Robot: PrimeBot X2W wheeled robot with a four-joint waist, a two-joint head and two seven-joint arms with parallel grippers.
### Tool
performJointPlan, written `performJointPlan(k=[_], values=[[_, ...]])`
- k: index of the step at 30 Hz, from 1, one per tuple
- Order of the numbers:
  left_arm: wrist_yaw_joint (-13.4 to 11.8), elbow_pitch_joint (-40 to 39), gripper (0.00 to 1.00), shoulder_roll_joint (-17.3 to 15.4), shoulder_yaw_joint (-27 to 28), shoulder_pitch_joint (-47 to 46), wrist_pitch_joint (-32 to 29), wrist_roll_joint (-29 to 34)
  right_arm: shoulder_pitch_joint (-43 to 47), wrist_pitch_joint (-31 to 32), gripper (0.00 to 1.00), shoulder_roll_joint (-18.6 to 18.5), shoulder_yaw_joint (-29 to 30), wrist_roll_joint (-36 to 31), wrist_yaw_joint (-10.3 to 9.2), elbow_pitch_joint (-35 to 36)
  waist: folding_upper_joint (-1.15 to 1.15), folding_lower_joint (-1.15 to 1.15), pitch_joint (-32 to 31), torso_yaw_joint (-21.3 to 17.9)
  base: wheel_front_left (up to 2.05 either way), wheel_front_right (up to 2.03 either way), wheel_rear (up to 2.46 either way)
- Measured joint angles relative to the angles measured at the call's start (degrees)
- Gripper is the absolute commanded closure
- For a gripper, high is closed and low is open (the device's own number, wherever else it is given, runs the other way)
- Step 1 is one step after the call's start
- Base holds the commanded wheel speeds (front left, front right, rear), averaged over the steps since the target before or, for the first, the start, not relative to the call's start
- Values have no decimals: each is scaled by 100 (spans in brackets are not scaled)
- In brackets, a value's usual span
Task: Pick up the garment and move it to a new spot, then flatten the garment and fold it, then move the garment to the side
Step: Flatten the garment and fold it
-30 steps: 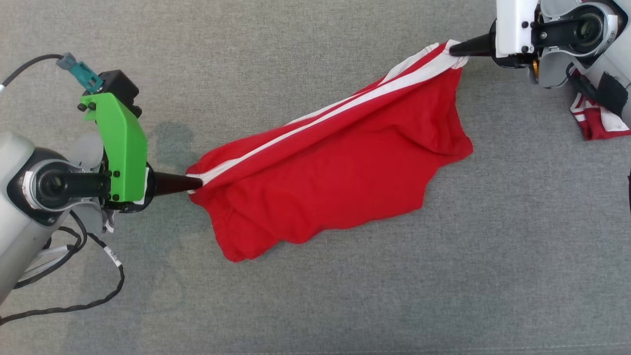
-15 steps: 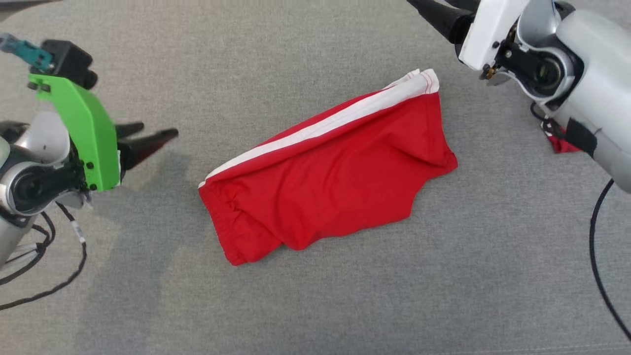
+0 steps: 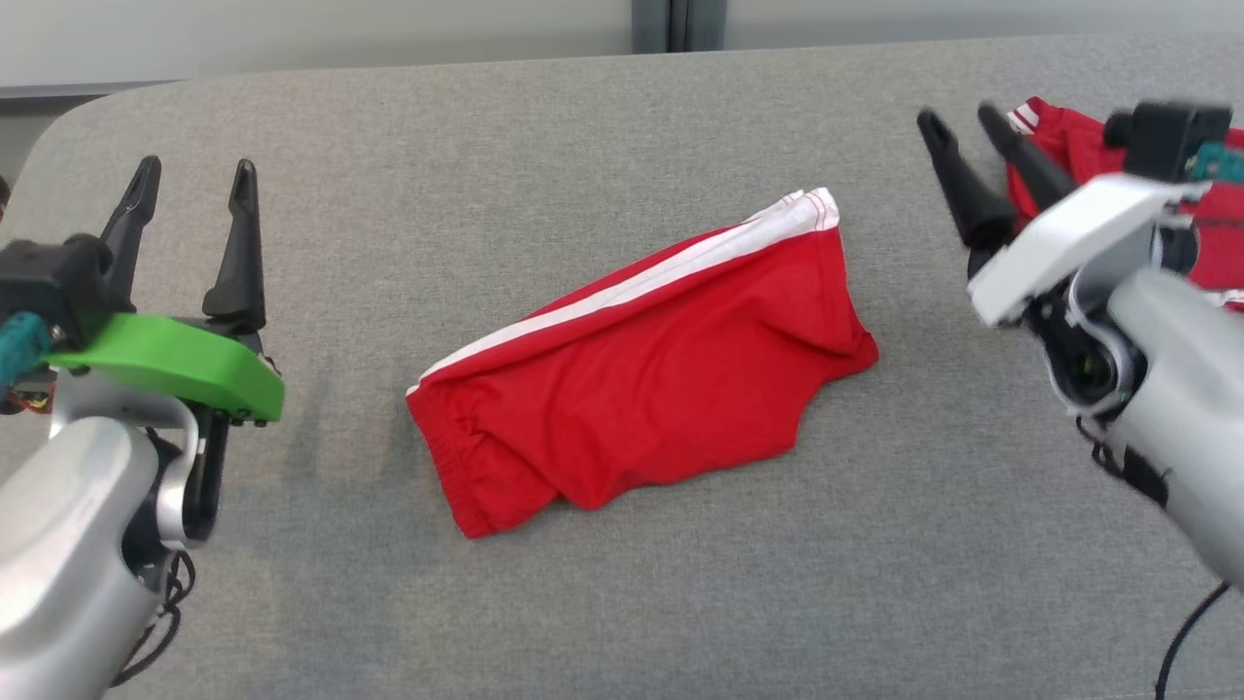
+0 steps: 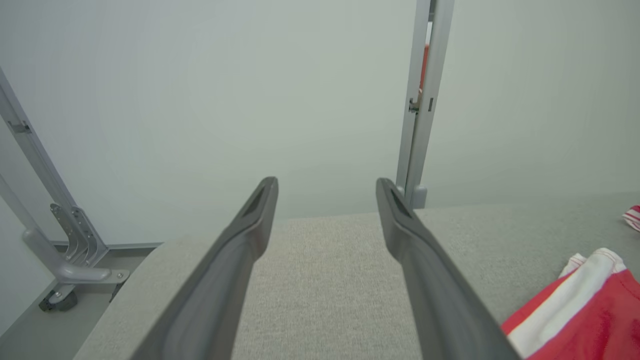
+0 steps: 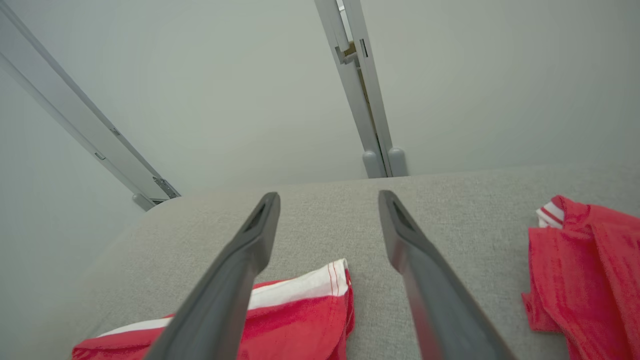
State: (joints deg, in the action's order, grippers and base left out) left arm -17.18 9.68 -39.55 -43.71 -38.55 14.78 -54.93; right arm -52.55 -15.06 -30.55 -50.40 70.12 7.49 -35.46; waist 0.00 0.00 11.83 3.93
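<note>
Lying folded on the tabletop [image 3: 622, 603], the red garment [image 3: 641, 369] is free, no longer stretched by its 2 striped corners. Left end effector [image 3: 194, 170] and right end effector [image 3: 959, 115] stand spread, pulled back either side; the fold seems done, leaving the move aside. Another red cloth [image 3: 1069, 146] lies far right.

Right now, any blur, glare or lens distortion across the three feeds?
Head view: even light, no glare, red shorts sharp, right gripper and its arm slightly blurred, faint shadow beside the left gripper. Left wrist view: near fingers soft, frame post leaning from the wide lens. Right wrist view: same softness, frame post tilted too.
</note>
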Motion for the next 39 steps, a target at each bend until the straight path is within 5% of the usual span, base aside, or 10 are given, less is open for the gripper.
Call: performJointPlan(k=[3,6,18,23,34,37,39], values=[[-345,-555,0,434,809,675,27,955,598,5,0,163,346,-236,0,-62,0,0,17,94,0,0,0],[-390,-810,0,948,1367,1572,34,1669,825,1,0,229,495,-300,0,-190,0,0,18,205,0,0,0],[795,-606,0,2591,2708,2680,35,2877,685,964,0,348,32,145,0,-1228,0,0,9,763,0,0,0],[1228,-401,0,2953,2974,2693,34,3179,310,1513,0,367,-204,153,0,-1784,0,0,69,991,0,0,0],[1764,-104,0,3430,3488,2682,34,3588,-292,3203,0,492,-390,477,1,-2824,0,0,306,1418,0,0,0],[1837,-51,0,3506,3596,2684,34,3693,-389,3760,52,532,-366,659,-3,-2925,0,0,328,1502,0,0,0],[1880,-18,0,3538,3653,2685,35,3737,-399,3894,71,521,-358,716,-13,-2871,0,0,317,1534,0,0,0]])
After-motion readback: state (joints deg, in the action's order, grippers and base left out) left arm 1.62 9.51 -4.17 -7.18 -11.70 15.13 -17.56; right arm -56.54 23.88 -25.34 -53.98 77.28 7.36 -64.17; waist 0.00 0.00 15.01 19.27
